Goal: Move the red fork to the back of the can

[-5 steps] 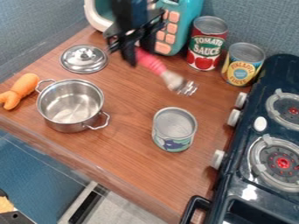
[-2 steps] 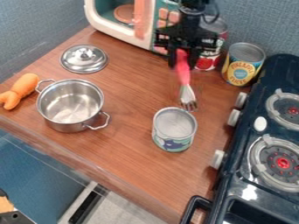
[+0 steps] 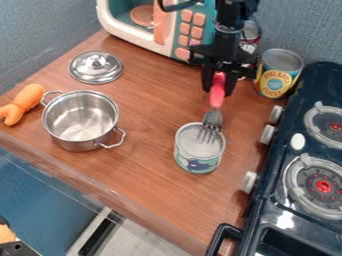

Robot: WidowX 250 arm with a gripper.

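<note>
A short metal can with a silver top and a blue-green patterned label point(image 3: 199, 148) stands upright on the brown wood-look bench point(image 3: 147, 182), a black toy stove with light-coloured knobs point(image 3: 294, 205) to its right and a shiny two-handled steel pot point(image 3: 80, 144) to its left. Just beyond the can, a fork with a red handle and grey metal tines point(image 3: 218, 98) hangs tines-down from the robot's black two-finger end effector point(image 3: 219, 90), which is closed on the handle; the tines overlap the can's top in this view, though whether they touch it cannot be told. The step in hand, by all appearances, is placing the fork behind the can, taken here as its far side. Done well, that calls for drawing the tines away from the viewer until they clear the can's rim, then lowering gently over bare wood, easing the handle down before letting go and lifting straight up. Lowered too soon, the tines could catch the rim and tip the can or twist the fork. Farther back, well beyond the can, stand a yellow-and-blue labelled can point(image 3: 276, 81) and a turquoise-and-white toy microwave point(image 3: 141, 41).
</note>
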